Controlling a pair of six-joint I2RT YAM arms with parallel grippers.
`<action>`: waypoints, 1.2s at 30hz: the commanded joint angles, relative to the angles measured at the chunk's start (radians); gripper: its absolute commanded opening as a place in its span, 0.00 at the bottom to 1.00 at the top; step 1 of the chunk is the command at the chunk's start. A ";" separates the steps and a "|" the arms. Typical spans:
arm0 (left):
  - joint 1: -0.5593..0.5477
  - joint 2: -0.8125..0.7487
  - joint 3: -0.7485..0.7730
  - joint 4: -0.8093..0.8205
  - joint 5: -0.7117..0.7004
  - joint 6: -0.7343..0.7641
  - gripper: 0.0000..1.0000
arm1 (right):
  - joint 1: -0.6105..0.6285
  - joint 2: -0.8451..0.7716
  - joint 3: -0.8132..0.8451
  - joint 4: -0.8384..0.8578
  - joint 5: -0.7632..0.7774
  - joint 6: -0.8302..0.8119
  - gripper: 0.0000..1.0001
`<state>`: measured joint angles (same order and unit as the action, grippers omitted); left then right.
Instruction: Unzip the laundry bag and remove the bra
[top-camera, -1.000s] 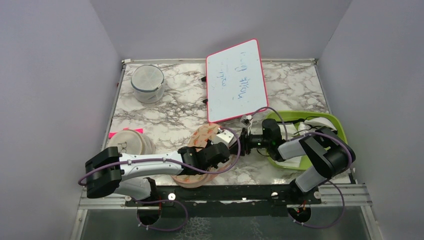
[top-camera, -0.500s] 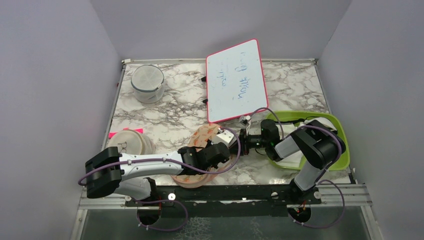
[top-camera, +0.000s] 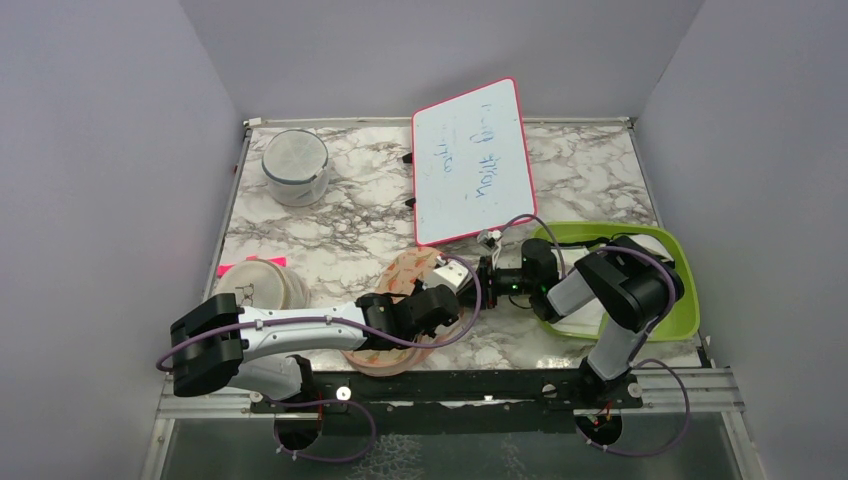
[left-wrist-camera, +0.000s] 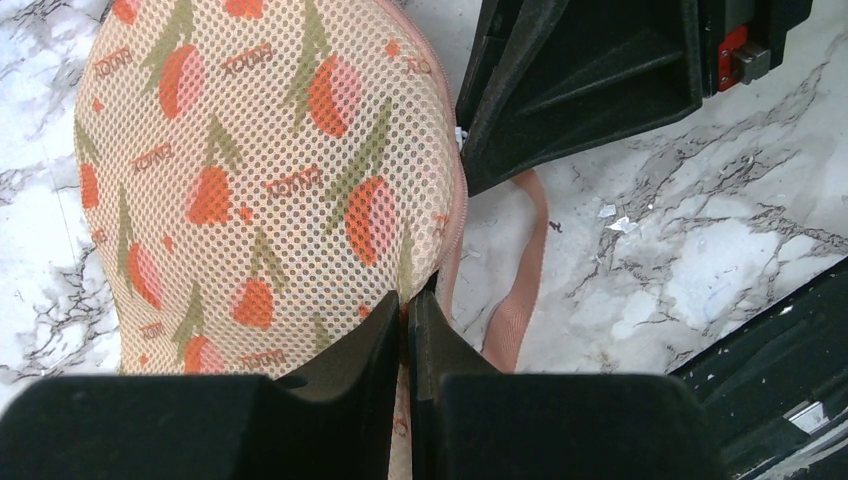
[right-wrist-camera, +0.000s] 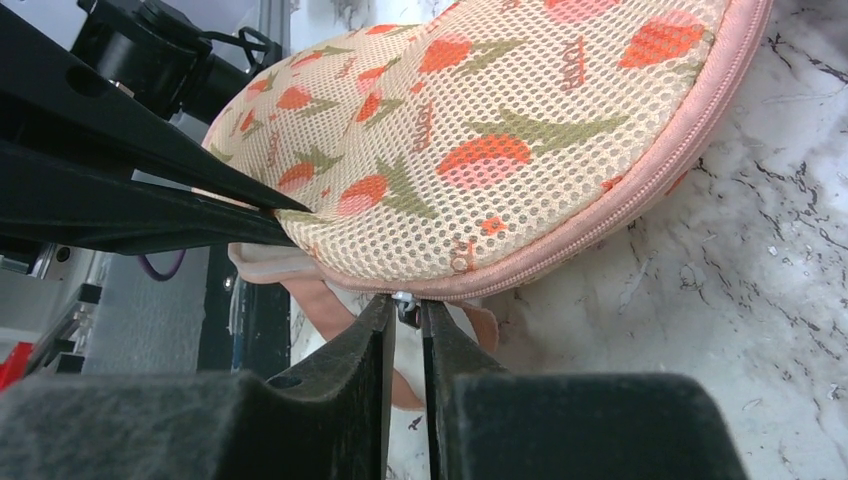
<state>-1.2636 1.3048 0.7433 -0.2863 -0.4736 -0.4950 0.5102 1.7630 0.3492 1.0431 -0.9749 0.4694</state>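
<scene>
Hands meet at the bag (top-camera: 408, 272) from opposite sides. The right hand (right-wrist-camera: 405, 312) has its jaws all but together, with only the small metal pull (right-wrist-camera: 404, 298) caught between its fingertips. The bag lies on the desk (right-wrist-camera: 720, 300) straight ahead of that hand, its long axis crosswise to the hand's reach. The pink seam (right-wrist-camera: 610, 205) runs off sideways from the fingertips along the bag's edge. The left hand (left-wrist-camera: 407, 305) is fully closed and pinches the bag's rim at its tips, close beside the right hand.

Both hands touch the bag, but only the right is on the pull. We judge that the coming move must draw the pull along the seam, away from the left hand's anchor.

We count one bag, one pull and two hands. No bra shows. The seam looks zipped, so we take the bra to be inside.
</scene>
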 joint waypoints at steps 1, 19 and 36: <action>-0.002 -0.018 -0.001 -0.002 0.026 0.006 0.00 | -0.002 0.012 0.018 0.069 -0.003 0.018 0.08; -0.003 -0.089 -0.007 -0.080 0.011 0.105 0.00 | -0.005 -0.223 0.002 -0.355 0.536 -0.016 0.01; -0.010 0.025 0.025 -0.083 0.036 0.021 0.43 | 0.017 -0.404 -0.065 -0.427 0.397 -0.069 0.01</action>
<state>-1.2636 1.2976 0.7414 -0.3428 -0.4522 -0.4427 0.5114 1.4193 0.3363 0.6415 -0.5285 0.3882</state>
